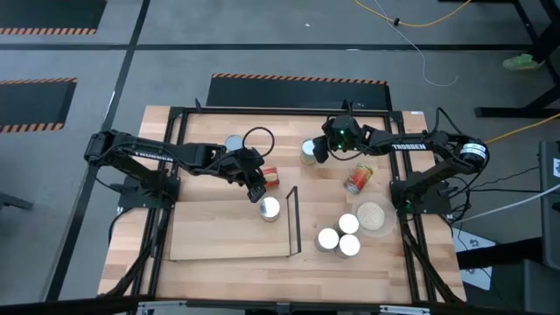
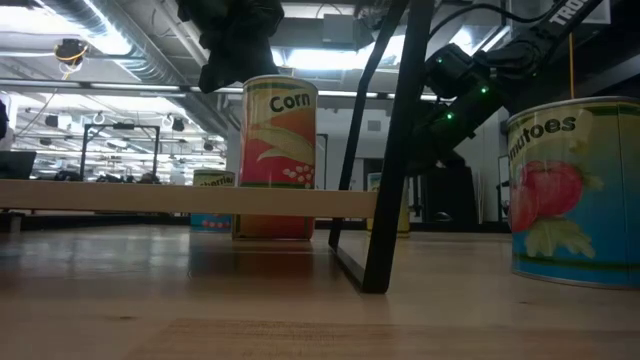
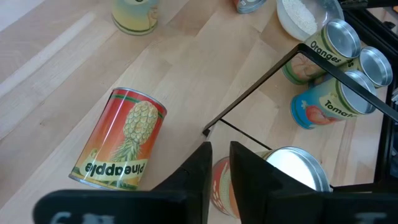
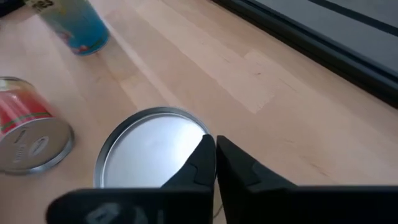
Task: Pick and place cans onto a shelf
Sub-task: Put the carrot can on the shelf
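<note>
The shelf [image 1: 219, 232] is a pale board with a thin black frame [image 1: 293, 223] at its right end. A corn can [image 1: 269, 208] stands upright on it. My left gripper [image 3: 219, 165] hovers just above this can [image 2: 278, 150], fingers a narrow gap apart with nothing between them. A pineapple can [image 3: 121, 140] lies on its side on the table beside the shelf. At the far middle of the table, my right gripper [image 4: 214, 146] is shut at the rim of an upright silver-topped can [image 1: 308, 152]. My right gripper pinches the can's top rim [image 4: 204, 132] between its two fingertips, one finger over the lid and one outside the wall. The fingers slant down from the table's right. The can stands upright on the table.
A red can [image 1: 359, 179] lies on its side at the right. Near it are a beige dish [image 1: 374, 215] and three upright cans [image 1: 337, 236]. Another can [image 1: 234, 143] stands at the far left of centre. A black frame runs round the table's edge.
</note>
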Controlling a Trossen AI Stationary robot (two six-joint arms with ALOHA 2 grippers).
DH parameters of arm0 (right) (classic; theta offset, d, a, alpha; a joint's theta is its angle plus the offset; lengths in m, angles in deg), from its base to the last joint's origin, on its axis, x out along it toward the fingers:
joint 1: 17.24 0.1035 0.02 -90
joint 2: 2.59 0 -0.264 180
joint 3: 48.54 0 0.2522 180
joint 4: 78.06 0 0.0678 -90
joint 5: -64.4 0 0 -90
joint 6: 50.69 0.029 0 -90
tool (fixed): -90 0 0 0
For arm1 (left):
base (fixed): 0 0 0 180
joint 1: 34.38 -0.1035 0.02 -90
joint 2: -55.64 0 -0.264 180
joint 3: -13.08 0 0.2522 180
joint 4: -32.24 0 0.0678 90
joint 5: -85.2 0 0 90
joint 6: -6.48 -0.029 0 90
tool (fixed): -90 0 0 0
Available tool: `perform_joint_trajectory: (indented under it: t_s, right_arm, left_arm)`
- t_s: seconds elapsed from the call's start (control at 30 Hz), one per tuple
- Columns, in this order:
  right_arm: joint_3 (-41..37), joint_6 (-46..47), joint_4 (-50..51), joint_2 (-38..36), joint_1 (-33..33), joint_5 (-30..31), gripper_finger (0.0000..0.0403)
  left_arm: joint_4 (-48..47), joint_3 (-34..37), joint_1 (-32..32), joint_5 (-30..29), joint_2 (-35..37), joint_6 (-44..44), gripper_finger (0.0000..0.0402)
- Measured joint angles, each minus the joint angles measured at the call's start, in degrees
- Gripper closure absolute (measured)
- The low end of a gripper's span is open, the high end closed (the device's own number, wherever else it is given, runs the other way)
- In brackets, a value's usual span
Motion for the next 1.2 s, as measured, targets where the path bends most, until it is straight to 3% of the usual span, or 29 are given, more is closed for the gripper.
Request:
perform_joint_trajectory:
  t_s: [0.53,0.97,1.2]
  right_arm:
    - [2.2,0.0,-0.1,0.1,0.1,-0.5,0.0398]
    - [15.0,-2.5,5.3,0.0,0.2,-4.3,0.0398]
    - [25.8,-2.7,12.1,0.0,2.3,-6.4,0.0398]
  left_arm:
    - [0.0,0.0,3.0,-3.2,0.0,-2.9,0.0362]
    - [0.0,0.0,6.2,-11.6,0.3,-3.1,0.036]
    - [-0.1,0.0,6.3,-11.9,5.5,-7.2,0.0373]
